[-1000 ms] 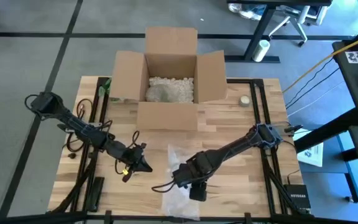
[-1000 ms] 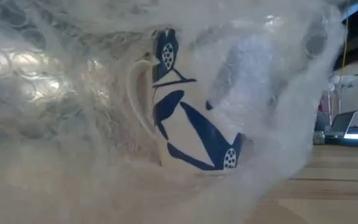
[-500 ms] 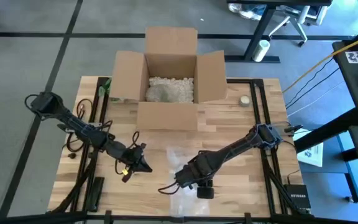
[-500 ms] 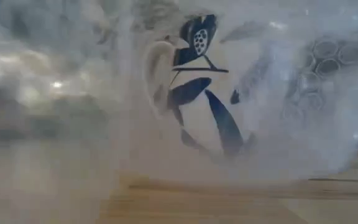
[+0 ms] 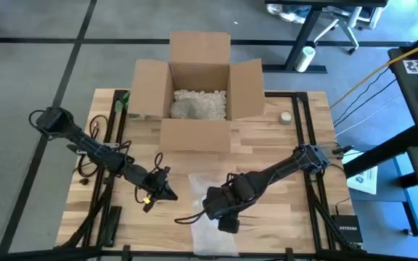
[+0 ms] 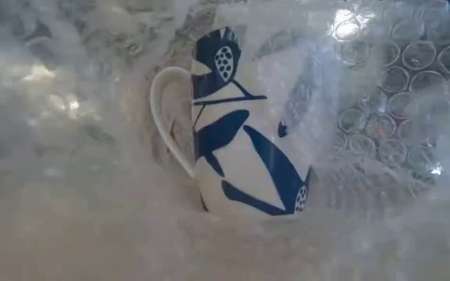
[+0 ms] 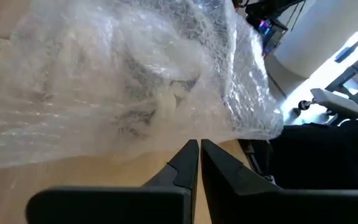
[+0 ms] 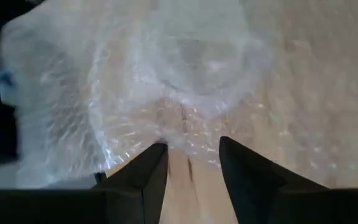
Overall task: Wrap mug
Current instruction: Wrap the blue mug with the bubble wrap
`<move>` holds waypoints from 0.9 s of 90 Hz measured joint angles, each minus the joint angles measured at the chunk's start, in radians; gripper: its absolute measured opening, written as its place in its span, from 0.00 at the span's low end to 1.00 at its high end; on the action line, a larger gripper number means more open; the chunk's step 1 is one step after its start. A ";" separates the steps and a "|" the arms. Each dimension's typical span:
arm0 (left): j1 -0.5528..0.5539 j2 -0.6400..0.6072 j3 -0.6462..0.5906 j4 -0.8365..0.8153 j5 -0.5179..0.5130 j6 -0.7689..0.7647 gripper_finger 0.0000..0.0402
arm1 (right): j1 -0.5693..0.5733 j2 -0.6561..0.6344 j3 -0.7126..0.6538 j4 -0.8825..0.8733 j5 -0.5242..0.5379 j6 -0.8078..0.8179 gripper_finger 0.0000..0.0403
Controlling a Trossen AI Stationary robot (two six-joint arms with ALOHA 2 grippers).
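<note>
A wooden table [image 5: 267,152] is set on a grey floor, with desks and a chair beyond its far edge. An open cardboard box [image 5: 198,87] holding white packing fill is placed at the middle of the far edge, presumably to receive the finished parcel. A small pale round item [image 5: 285,117] is seen near the far right corner; its kind cannot be told.

A sheet of bubble wrap [image 5: 212,210] is spread at the middle of the near edge. In the low view a white mug with a blue pattern [image 6: 241,125] is seen upright within it, handle exposed, with wrap behind and around it. The mug is judged to be only partly wrapped.

The right gripper [image 8: 188,158] is held low over the sheet near the near edge. Its fingers are spread apart and nothing is held between them; the wrap is bunched just ahead of the tips, so a grasp on a fold is judged to be in preparation.

The left gripper [image 7: 199,155] is kept on the left of the sheet, close to its edge, with fingers pressed together and nothing gripped, apparently waiting clear of the work.
</note>
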 joint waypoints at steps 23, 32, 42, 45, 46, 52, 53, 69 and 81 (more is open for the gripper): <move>-0.016 0.000 0.000 -0.005 0.000 0.001 0.00 | 0.006 0.000 -0.003 -0.001 -0.071 0.096 0.33; -0.015 0.000 0.000 -0.010 0.000 0.001 0.00 | 0.013 0.000 -0.003 -0.002 -0.129 0.015 0.33; -0.015 0.000 0.000 -0.023 -0.001 0.001 0.00 | 0.032 0.000 -0.003 -0.026 -0.127 -0.139 0.33; -0.015 0.000 0.000 -0.024 -0.001 0.002 0.00 | 0.039 0.000 -0.004 -0.033 -0.106 -0.195 0.33; -0.015 0.000 0.000 -0.024 -0.001 0.002 0.00 | 0.041 0.000 -0.004 -0.034 -0.097 -0.215 0.33; -0.016 0.000 0.000 -0.023 0.000 0.002 0.00 | 0.057 0.000 -0.004 -0.031 -0.039 -0.320 0.33; -0.016 0.000 0.000 -0.024 0.000 0.002 0.00 | 0.059 0.000 -0.004 -0.031 -0.028 -0.336 0.33; -0.014 0.000 0.000 -0.026 -0.018 0.002 0.00 | 0.073 0.000 -0.004 -0.032 0.104 -0.462 0.33; -0.014 0.000 0.000 -0.026 -0.022 0.000 0.00 | 0.072 0.000 -0.004 -0.033 0.106 -0.371 0.33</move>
